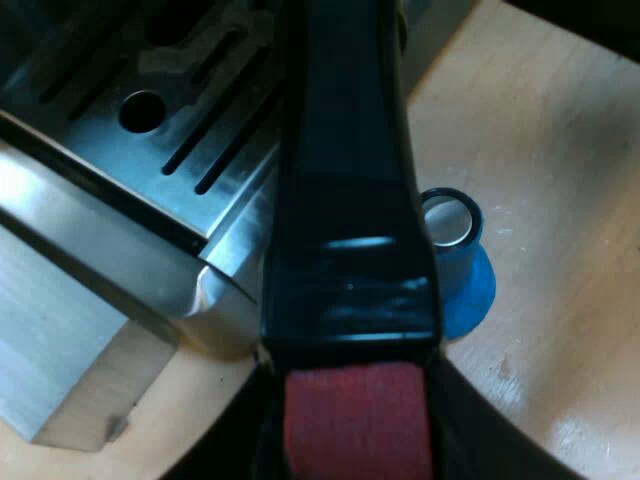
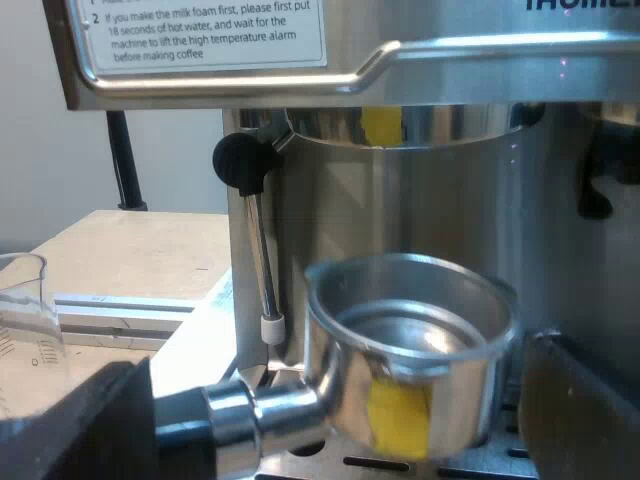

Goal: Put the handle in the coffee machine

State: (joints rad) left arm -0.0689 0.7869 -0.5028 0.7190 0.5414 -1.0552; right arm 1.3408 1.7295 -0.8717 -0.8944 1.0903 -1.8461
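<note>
- Clamping the dark handle (image 1: pixel 345 200) of the holder near its red end (image 1: pixel 355 410), my left gripper (image 1: pixel 350 455) is drawn in narrow against both sides of the grip. The hold looks firm, though most of the gripper is hidden behind the handle.
- Beyond the handle, the left wrist view takes in the slotted drip tray (image 1: pixel 150 130). A blue tamper (image 1: pixel 460 270) stands untouched on the wooden table (image 1: pixel 560 200), just beside the machine's base.
- My right gripper (image 2: pixel 330 420) is spread wide and grips nothing, with one dark finger (image 2: pixel 580 410) to each side of the holder's metal basket (image 2: pixel 410 340). I cannot tell whether either finger touches the basket.
- The basket hangs upright at the front of the espresso machine (image 2: pixel 460 200). It sits below the round brew head (image 2: pixel 400 125), with a plain gap between its rim and the head.
- Judged from that, the holder is in hand and at the machine's front, so the carrying part looks done. What is left is to raise the basket into the brew head and turn the handle until it locks; the holder is not yet seated.
- Farther off, the steam wand (image 2: pixel 262 260) hangs beside the brew head, and a measuring glass (image 2: pixel 25 310) stands well apart from the machine.
</note>
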